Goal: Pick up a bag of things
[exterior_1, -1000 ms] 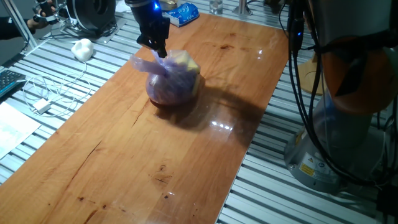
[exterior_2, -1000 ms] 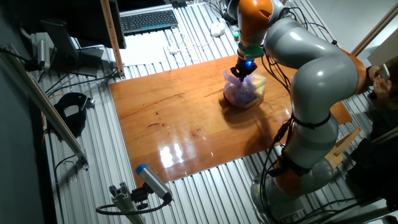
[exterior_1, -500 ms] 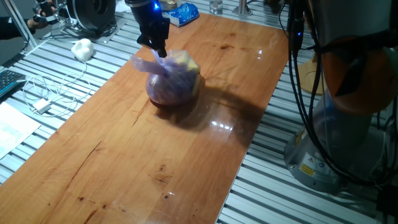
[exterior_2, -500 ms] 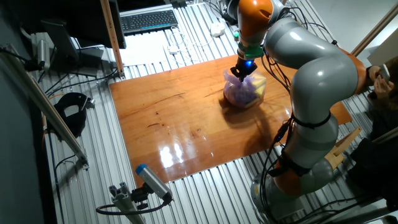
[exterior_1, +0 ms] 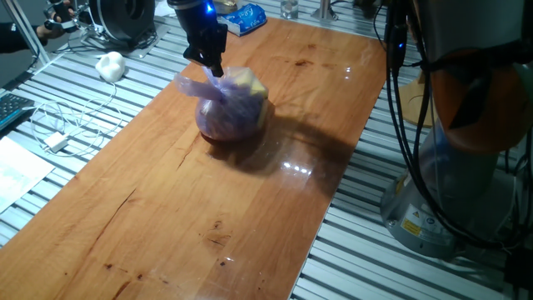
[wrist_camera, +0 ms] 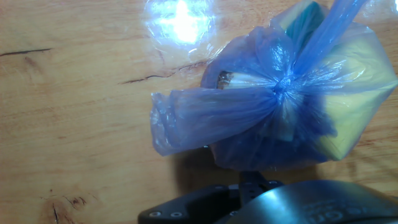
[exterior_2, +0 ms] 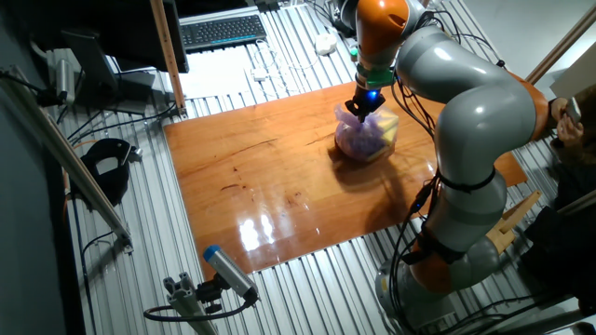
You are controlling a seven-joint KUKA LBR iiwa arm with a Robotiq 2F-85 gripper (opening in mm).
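The bag of things [exterior_1: 233,108] is a round translucent purple plastic bag with a knotted top, yellow and dark blue contents showing through. It rests on the wooden table [exterior_1: 166,225]. It also shows in the other fixed view [exterior_2: 365,138] and fills the upper right of the hand view [wrist_camera: 280,106], with one loose tail pointing left. My gripper [exterior_1: 216,70] stands right over the knot, its narrow tip at the bag's top [exterior_2: 361,112]. In the hand view only the dark gripper housing [wrist_camera: 280,205] shows at the bottom edge; the fingers are hidden, so I cannot tell whether they grip the bag.
A small white lumpy object [exterior_1: 110,65] lies off the table's left side. A flat blue packet [exterior_1: 243,18] lies at the far edge. White cables and an adapter [exterior_1: 58,140] lie on the slatted bench. The robot base [exterior_1: 466,167] stands at the right.
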